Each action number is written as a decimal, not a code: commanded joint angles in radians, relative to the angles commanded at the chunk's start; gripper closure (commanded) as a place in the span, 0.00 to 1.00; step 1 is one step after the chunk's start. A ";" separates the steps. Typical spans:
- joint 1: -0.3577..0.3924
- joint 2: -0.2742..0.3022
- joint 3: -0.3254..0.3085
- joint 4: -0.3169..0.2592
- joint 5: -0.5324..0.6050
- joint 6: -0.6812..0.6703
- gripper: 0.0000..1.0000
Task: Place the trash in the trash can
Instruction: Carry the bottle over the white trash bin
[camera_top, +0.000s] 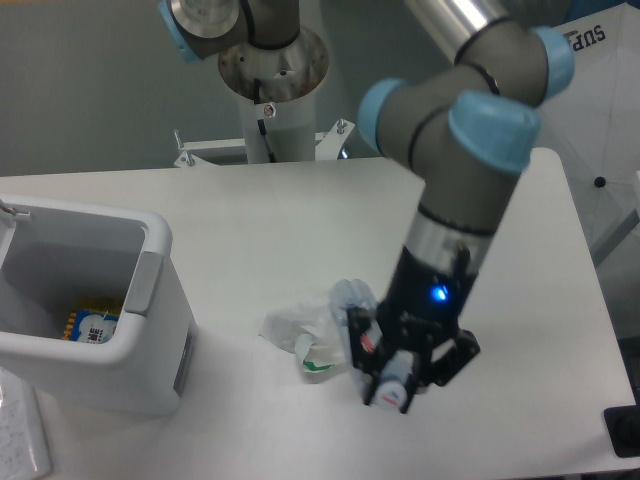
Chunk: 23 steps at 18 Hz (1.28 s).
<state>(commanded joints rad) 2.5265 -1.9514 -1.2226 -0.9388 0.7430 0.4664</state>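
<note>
Jaws of the gripper (397, 371) clamp the clear bottle (372, 345) well above the crumpled wrapper (305, 330), near the worktop's (250, 220) front edge.

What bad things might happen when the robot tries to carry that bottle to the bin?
The tool seems to hold the bottle near its cap end, so the long body might tip or slip out on the way. The crumpled wrapper lies on the table, well below the bottle, and should not get dragged along. The trash can is across the table with a thick rim, so a bottle hanging low could bump it.
</note>
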 joint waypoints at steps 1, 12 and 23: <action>-0.002 0.026 -0.002 0.002 -0.040 -0.002 1.00; -0.184 0.144 0.005 0.080 -0.125 -0.037 1.00; -0.328 0.094 -0.005 0.141 -0.126 -0.035 1.00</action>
<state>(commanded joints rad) 2.1982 -1.8575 -1.2272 -0.7977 0.6167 0.4310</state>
